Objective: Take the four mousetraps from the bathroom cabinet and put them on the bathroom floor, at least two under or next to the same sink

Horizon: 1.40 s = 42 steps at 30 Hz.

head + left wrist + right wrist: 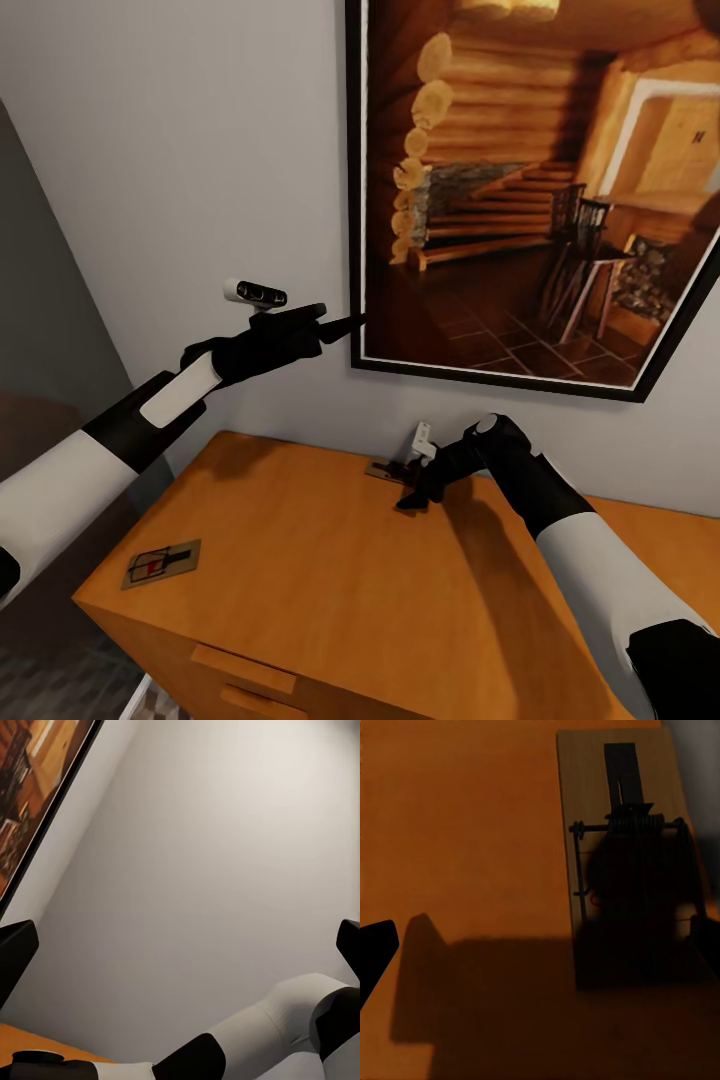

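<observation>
Two mousetraps lie atop the cabinet (330, 560); our right gripper (412, 497), jaws apart, hovers above the far mousetrap (622, 862) and should straddle its board squarely.

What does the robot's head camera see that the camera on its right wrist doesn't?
Head view adds: the big framed cabin picture, the left end effector raised near its frame, and a front mousetrap at the cabinet's front left corner.
Right wrist view adds: a close look at the back mousetrap, with its dark wire spring, partly in shadow.
Both share: the orange cabinet top, that back mousetrap by the wall, and the open right end effector right by it.
</observation>
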Motion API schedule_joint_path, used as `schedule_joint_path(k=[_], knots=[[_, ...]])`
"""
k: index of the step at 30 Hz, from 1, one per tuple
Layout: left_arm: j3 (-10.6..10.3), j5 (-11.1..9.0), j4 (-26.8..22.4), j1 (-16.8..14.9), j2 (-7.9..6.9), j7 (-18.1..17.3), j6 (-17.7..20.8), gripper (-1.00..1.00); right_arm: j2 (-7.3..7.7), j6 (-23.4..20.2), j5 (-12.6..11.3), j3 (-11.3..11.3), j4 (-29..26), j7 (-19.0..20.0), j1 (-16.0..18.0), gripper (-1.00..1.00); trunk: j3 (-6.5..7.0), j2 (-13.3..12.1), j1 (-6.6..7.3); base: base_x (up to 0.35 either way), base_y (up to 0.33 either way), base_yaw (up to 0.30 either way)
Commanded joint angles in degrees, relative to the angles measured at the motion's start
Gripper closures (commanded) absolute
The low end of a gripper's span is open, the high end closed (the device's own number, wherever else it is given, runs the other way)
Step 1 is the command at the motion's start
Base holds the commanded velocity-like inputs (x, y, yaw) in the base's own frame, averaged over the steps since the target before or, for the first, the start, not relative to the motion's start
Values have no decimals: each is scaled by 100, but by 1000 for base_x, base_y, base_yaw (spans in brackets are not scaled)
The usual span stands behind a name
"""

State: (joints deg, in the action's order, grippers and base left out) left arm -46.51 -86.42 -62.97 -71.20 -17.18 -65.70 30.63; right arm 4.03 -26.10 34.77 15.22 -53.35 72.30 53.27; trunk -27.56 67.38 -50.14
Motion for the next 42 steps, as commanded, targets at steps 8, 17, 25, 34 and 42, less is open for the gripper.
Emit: schedule_joint_path(k=[8, 17, 25, 34, 42], knots=[[-25, -60, 3, -9, -5, -5, 54, -100, 1, -79, -5, 16, 70, 37, 0, -100, -8, 3, -1, 0, 0, 0], [-25, -60, 1, -10, -5, -5, 54, -100, 25, -71, -206, 22, 70, 61, 0, -100, -8, 3, -1, 0, 0, 0], [-123, 41, 100, 87, 93, 93, -48, -100, 40, -93, -542, -70, 166, 162, 76, -100, -8, 3, -1, 0, 0, 0], [-416, 148, 194, 381, 162, 59, -45, -100, 45, -160, -421, -36, 51, 192, 36, -100, -8, 3, -1, 0, 0, 0], [-375, -107, 160, 640, 26, -198, 161, -100, 46, -405, -393, 126, 30, 108, 27, -100, -8, 3, -1, 0, 0, 0]])
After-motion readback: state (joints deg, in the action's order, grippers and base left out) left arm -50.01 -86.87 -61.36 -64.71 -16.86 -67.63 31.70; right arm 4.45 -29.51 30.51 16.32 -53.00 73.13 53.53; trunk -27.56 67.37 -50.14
